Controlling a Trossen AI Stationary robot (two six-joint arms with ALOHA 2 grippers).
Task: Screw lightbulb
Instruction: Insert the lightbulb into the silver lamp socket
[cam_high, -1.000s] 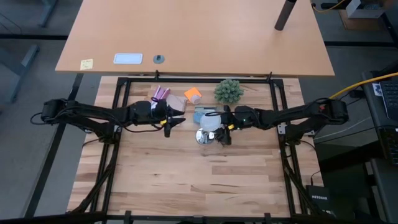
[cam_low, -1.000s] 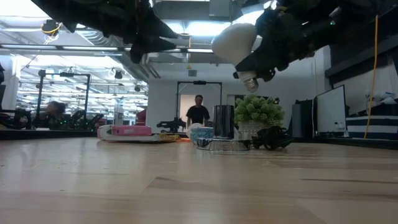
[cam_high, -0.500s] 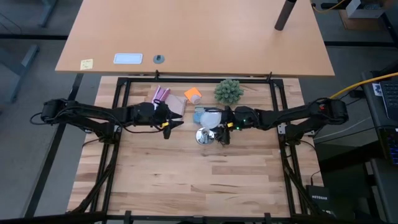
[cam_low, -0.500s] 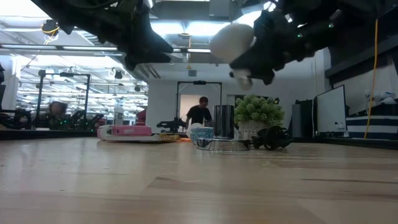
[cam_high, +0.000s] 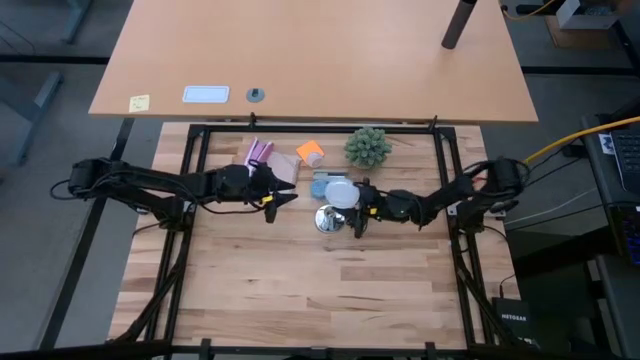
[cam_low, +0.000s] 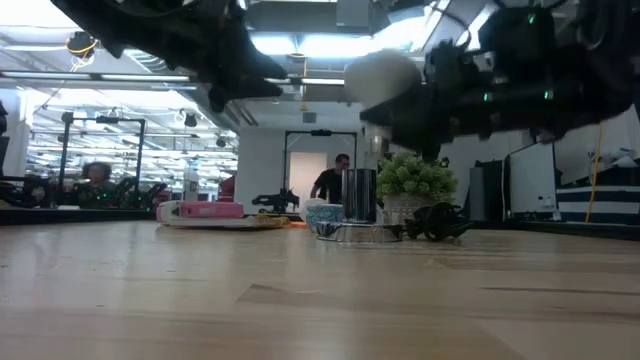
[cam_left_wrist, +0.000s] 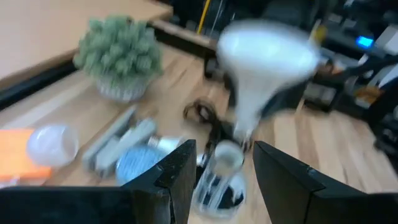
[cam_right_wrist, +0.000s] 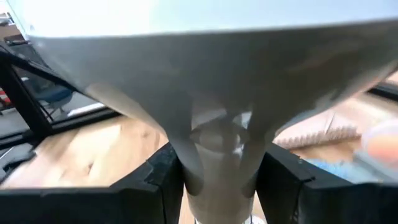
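Note:
The lightbulb (cam_high: 342, 193) is a frosted white globe with a narrower pale neck. It hangs globe up over the shiny silver socket (cam_high: 328, 220), which stands on the table with a black cord. My right gripper (cam_high: 363, 206) is shut on the bulb, coming from the table's right. In the low view the globe (cam_low: 385, 76) shows above the dark gripper; whether the bulb's base touches the socket, I cannot tell. My left gripper (cam_high: 286, 196) stands open, raised above the table a little left of the socket (cam_left_wrist: 219, 180), touching nothing. My right gripper pinches the lightbulb's narrow neck (cam_right_wrist: 217, 163) between its two fingers (cam_right_wrist: 163, 177), just below the globe. The fingers reach in about level from the table's right side and lie across the neck. The bulb stands roughly upright, globe on top, above the socket.
A green spiky ball plant (cam_high: 368, 147) stands behind the socket. An orange piece (cam_high: 310, 153), a pink object (cam_high: 259, 152) and a pale blue item (cam_high: 322, 184) lie along the far side. The near half of the wooden table (cam_high: 320, 290) is bare. A person stands in the room beyond (cam_low: 330, 182).
My right gripper has sunk toward the socket and tipped to about level, its arm folding in. The bulb, tilted before with its base slanting down, now stands more upright over the socket.

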